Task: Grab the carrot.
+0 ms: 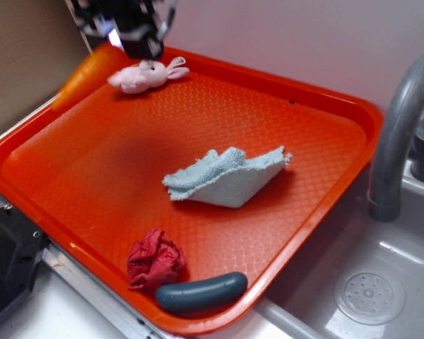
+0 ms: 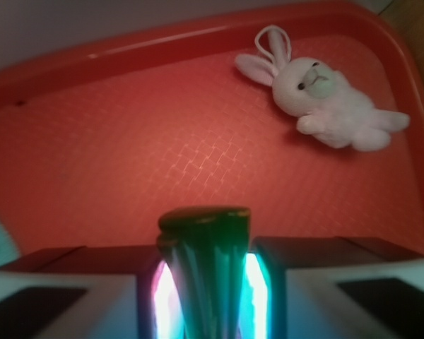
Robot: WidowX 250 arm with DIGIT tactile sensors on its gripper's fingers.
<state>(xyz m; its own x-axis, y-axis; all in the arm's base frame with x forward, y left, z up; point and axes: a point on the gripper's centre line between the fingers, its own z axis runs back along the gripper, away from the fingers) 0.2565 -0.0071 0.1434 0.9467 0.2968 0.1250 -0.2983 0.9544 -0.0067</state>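
Note:
In the wrist view the carrot (image 2: 205,275) shows only its dark green ridged stem, standing upright between my two fingers; its orange body is hidden. My gripper (image 2: 205,247) is shut on that stem, with both pads pressed against its sides. From the exterior view the gripper (image 1: 145,51) hangs at the tray's far left corner, just above the pink plush bunny (image 1: 147,75). A paler orange tapered shape (image 1: 90,72) lies left of the gripper; I cannot tell whether it is the carrot's body or the tray's corner rim.
The orange tray (image 1: 318,205) holds the bunny (image 2: 332,106), a crumpled light blue cloth (image 1: 226,180), a red crumpled piece (image 1: 154,260) and a dark grey-blue sausage-shaped piece (image 1: 201,293). A grey faucet (image 1: 399,134) and sink basin (image 1: 371,296) lie to the right.

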